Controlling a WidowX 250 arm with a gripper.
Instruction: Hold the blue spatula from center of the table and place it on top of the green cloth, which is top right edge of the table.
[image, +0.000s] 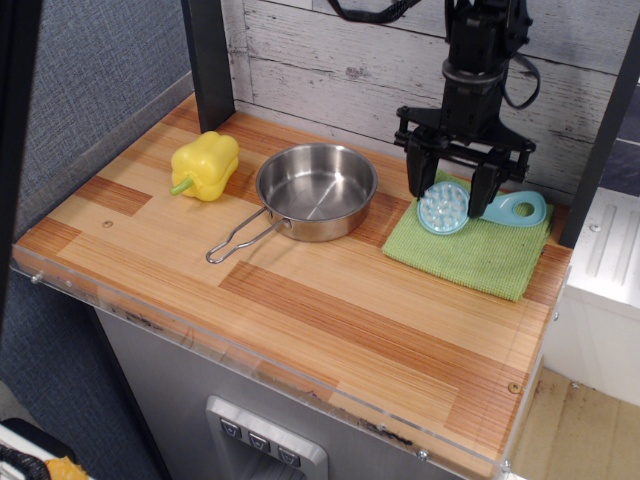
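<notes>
Two neighbours, steel pan (316, 190) and yellow pepper (206, 165), left of green cloth (472, 248).

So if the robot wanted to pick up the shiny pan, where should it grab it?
Probably the wire handle. It sticks out from the steel pan toward the front left, lying low over the table, and it is thin enough to pinch. Coming straight down from above looks best. The pan's round bowl looks too wide for the gripper.
</notes>
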